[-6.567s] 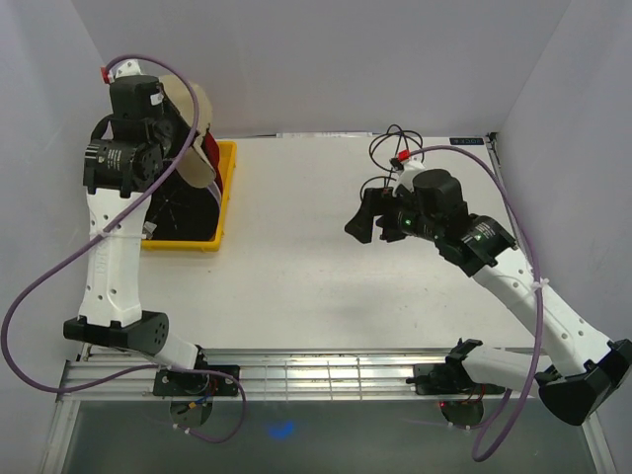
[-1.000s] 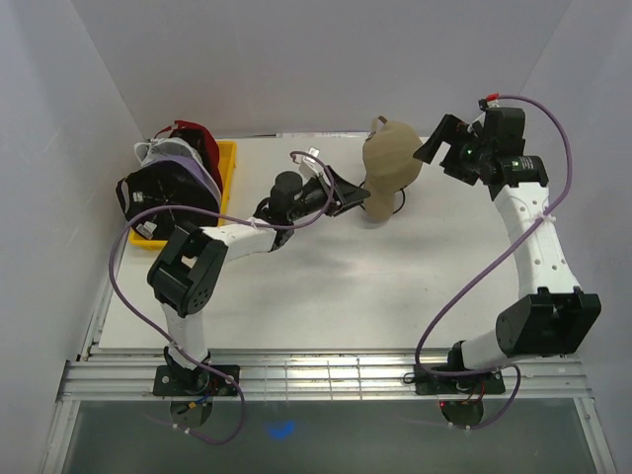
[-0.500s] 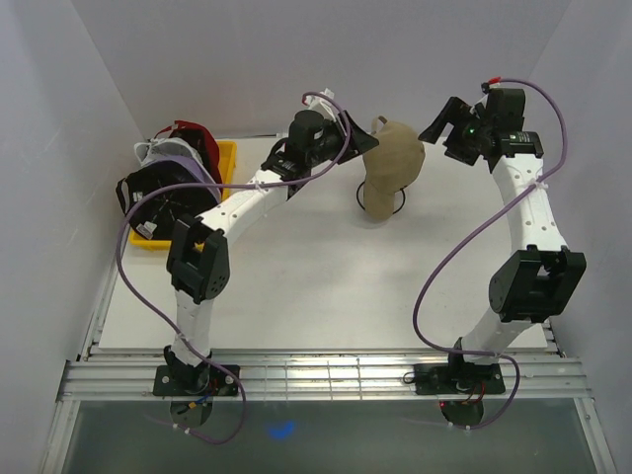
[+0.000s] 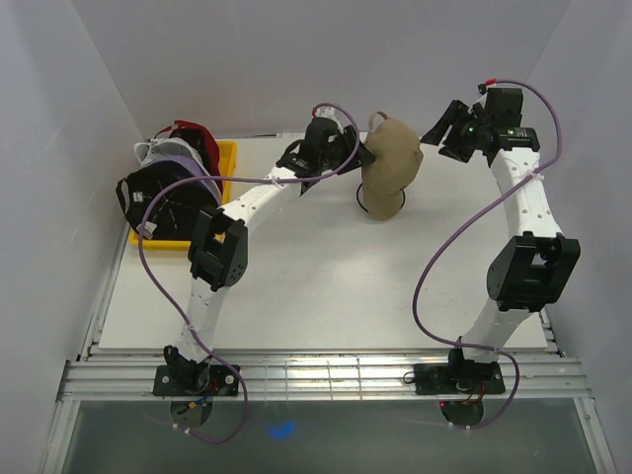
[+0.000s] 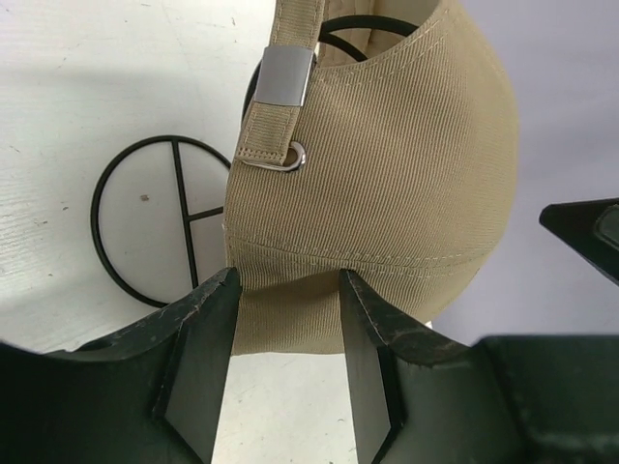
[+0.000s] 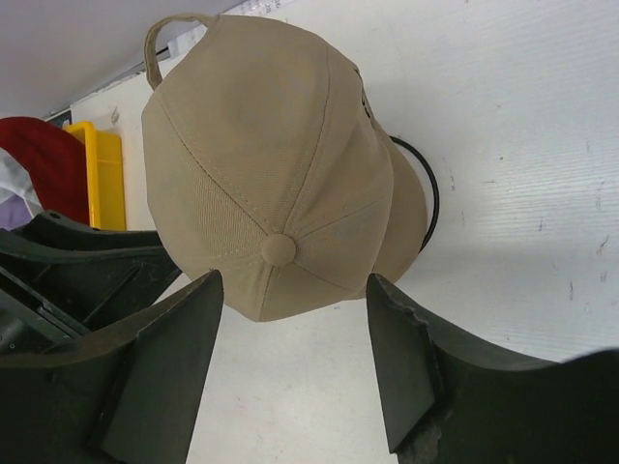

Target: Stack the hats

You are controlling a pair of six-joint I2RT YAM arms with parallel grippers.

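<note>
One tan fabric baseball cap [image 4: 393,163] sits on a thin black wire stand [image 4: 380,210] at the back middle of the white worktop [image 4: 326,286], its crown tipped toward the right arm. In the right wrist view the cap's top button faces the camera and the rear strap loops up behind it. In the left wrist view the strap's flat metal buckle [image 5: 287,77] hangs just above the cap's back edge, and the round base ring of the stand lies on the worktop to the left of the cap.

The left pincer [image 4: 363,153] reaches in from the cap's left side and is part open at the tan cap; its two dark fingers [image 5: 203,358] are on either side of the lower rear fabric, which fills the gap between them. The right pincer [image 4: 434,128] hovers just beside the cap on the right, apart from it, with its jaws spread wide and nothing between them.

Four more caps lie nested on their sides at the far left: a black cap [image 4: 163,202] foremost, then a lavender cap [image 4: 193,168], a white cap [image 4: 148,150] and a dark red cap [image 4: 193,133] at the back. They rest in and over a yellow plastic tray [image 4: 225,163], well apart from the tan cap.
</note>
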